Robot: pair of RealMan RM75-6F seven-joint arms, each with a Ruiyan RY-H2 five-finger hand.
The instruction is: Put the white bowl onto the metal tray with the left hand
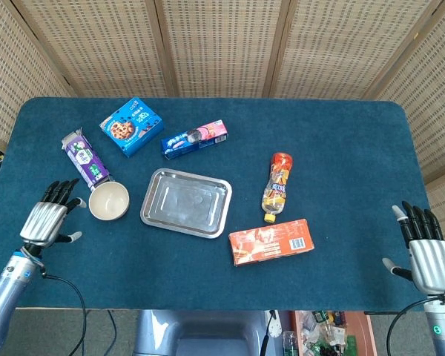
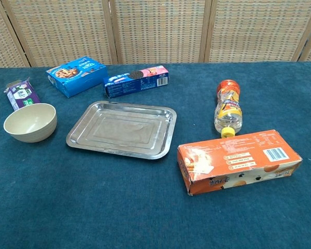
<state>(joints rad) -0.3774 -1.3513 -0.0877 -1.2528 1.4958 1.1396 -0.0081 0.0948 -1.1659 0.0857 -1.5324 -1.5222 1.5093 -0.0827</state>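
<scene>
The white bowl (image 1: pixel 109 201) (image 2: pixel 30 122) stands upright and empty on the blue table, just left of the empty metal tray (image 1: pixel 186 202) (image 2: pixel 122 129). My left hand (image 1: pixel 50 217) hovers a short way left of the bowl, fingers spread and holding nothing, apart from the bowl. Only a sliver of it shows at the left edge of the chest view. My right hand (image 1: pixel 426 252) stays at the table's front right corner, fingers spread and empty.
A purple packet (image 1: pixel 84 158) lies right behind the bowl. A blue cookie box (image 1: pixel 131 126) and a biscuit pack (image 1: pixel 195 139) lie behind the tray. A bottle (image 1: pixel 277 186) and an orange box (image 1: pixel 271 242) lie to the tray's right.
</scene>
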